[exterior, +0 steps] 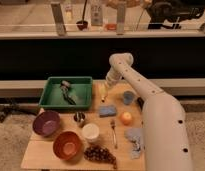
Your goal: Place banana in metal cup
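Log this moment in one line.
stage: banana not yet delivered | gripper: right at banana's upper end, right of green tray | banana: unclear whether gripped or just lying on table | metal cup: in front of tray, without banana

The wooden table (38, 157) carries a green tray (66, 105) at rear left, and a purple bowl (46, 123) and orange bowl (68, 145) at front left. At centre: white cup (90, 132), grapes (100, 154), fork (114, 133). To the right: blue sponge (107, 110), orange fruit (126, 118), blue-grey cup (128, 97), crumpled cloth (135, 138).

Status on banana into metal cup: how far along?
Early stage. Done: nothing delivered yet. The banana is at the table's far edge, beside the green tray. In hand: the end effector sits right at the banana's upper end; whether it grips it is unclear. Left: lift the banana, carry it to the metal cup nearer the front, next to the white cup, and drop it in.
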